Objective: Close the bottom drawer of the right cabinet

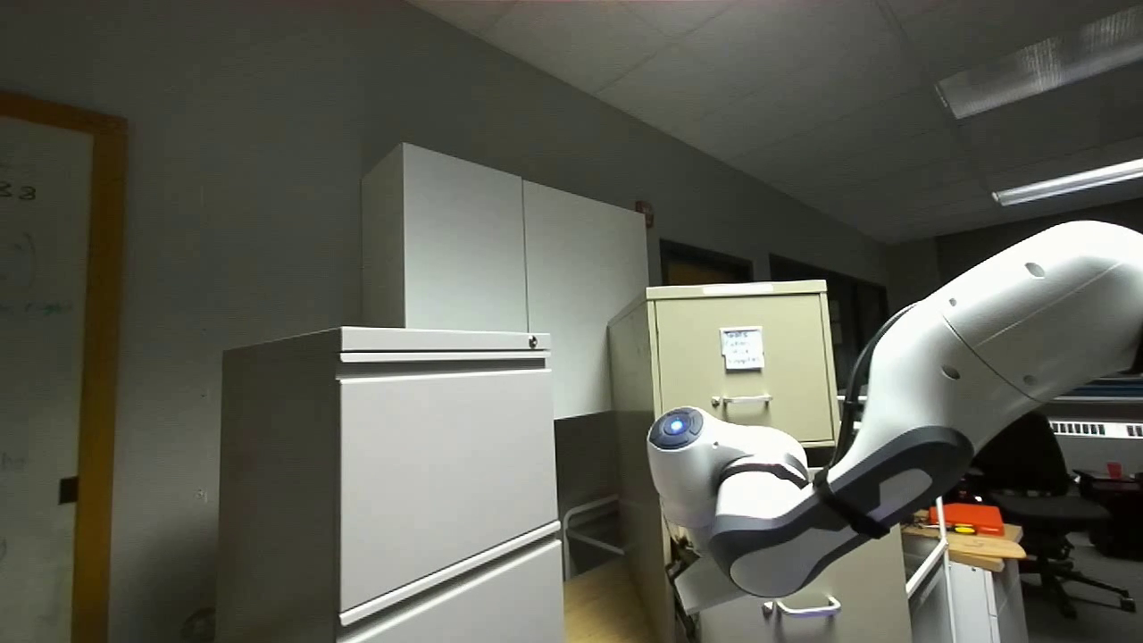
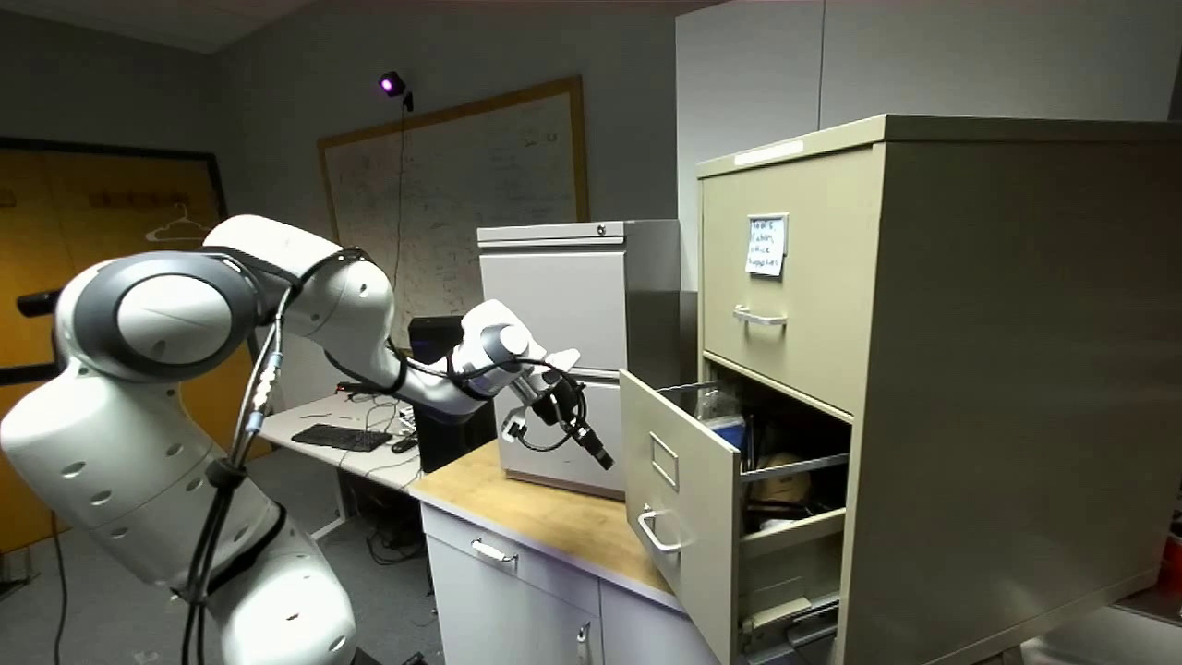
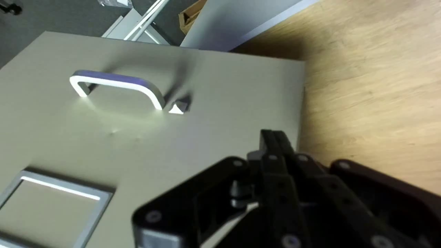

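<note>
The right cabinet, beige and narrow with a paper sheet on its front, shows in both exterior views (image 1: pixel 688 348) (image 2: pixel 997 369). Its bottom drawer (image 2: pixel 706 526) is pulled well out, with loose items inside; the top drawer is shut. The bottom drawer's front with its metal handle (image 3: pixel 117 81) fills much of the wrist view. My gripper (image 2: pixel 602 459) is shut and empty, in front of the drawer front near its side edge. In the wrist view its fingertips (image 3: pixel 274 132) lie over the front by that edge; I cannot tell if they touch. In an exterior view the arm hides the gripper.
The light-grey lateral cabinet (image 1: pixel 446 482) stands beside the beige one, behind my gripper in an exterior view (image 2: pixel 554 296). A wooden countertop (image 2: pixel 526 503) runs beneath the gripper and also shows in the wrist view (image 3: pixel 372 103). A white cupboard (image 1: pixel 464 241) stands behind.
</note>
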`<control>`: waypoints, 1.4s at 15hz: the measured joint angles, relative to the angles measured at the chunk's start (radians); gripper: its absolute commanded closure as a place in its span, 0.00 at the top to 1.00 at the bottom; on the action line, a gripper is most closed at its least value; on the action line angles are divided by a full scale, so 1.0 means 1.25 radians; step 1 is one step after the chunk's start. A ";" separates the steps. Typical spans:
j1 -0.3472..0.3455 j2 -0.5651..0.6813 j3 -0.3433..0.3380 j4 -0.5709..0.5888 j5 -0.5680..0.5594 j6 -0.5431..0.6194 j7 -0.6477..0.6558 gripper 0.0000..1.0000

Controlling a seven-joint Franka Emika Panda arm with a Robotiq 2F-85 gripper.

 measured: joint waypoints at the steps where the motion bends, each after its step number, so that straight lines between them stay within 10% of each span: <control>1: -0.001 0.000 -0.001 0.001 -0.031 0.000 0.043 0.00; 12: 0.072 0.053 -0.007 0.006 -0.452 -0.105 0.543 0.00; 21: 0.150 0.243 -0.070 0.176 -0.515 -0.267 0.606 0.00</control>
